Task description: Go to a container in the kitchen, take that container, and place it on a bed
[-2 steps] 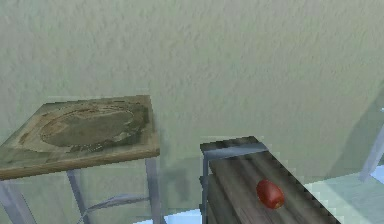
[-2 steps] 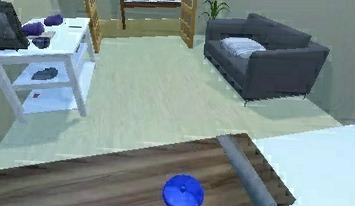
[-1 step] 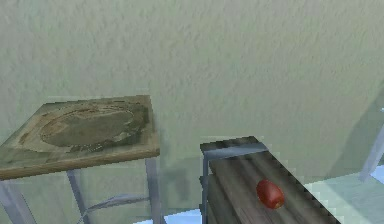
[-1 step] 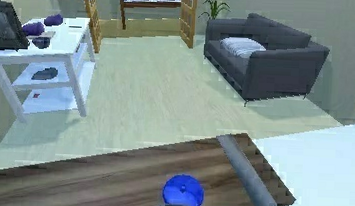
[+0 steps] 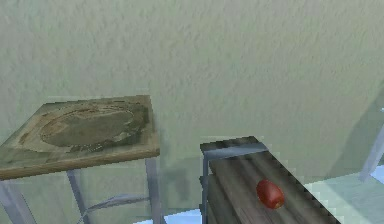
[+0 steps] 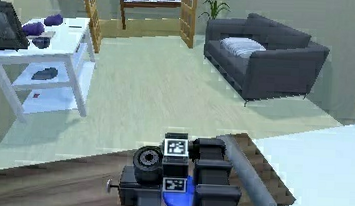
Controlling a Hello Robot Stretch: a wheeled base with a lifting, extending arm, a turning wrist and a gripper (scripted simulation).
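- Pincer [image 6: 122, 184]: dark body w/ thin fingers, at arm side view's bottom edge, just left of two white marker squares [image 6: 177, 147] on the arm [image 6: 210, 181].
- Pincer state: jaw opening can't be told. Whether it has hold of anything can't be told either, as wood surface lies behind its far end.
- Blue rounded item [image 6: 178, 203]: just right of pincer body, at bottom edge, partly hidden under the marker squares. Poss. the container, but shape not confirmable. Contact w/ pincer can't be told.
- Dark wood cabinet [image 6: 77, 187]: its top lies beneath/behind pincer and arm. In forward view the cabinet [image 5: 240, 175] carries a red round item [image 5: 269, 193]. That item's pos. rel. to pincer can't be told.
- Pale flat surface [image 6: 318, 167]: right of pincer, past the arm, beside cabinet.
- White desk [image 6: 76, 42]: beyond pincer, toward view's left, well apart. Dark screen-like item [image 6: 4, 25] and purple items [image 6: 41, 27] on top.
- Dark grey sofa [image 6: 272, 65]: beyond pincer, toward view's right, well apart.
- Bed frame [image 6: 189, 16], wooden w/ blue mattress: farthest beyond pincer, at top edge. Potted plant [image 6: 215, 8] beside sofa's far end.
- Small table [image 5: 85, 130], worn top: forward view's left, apart from cabinet.
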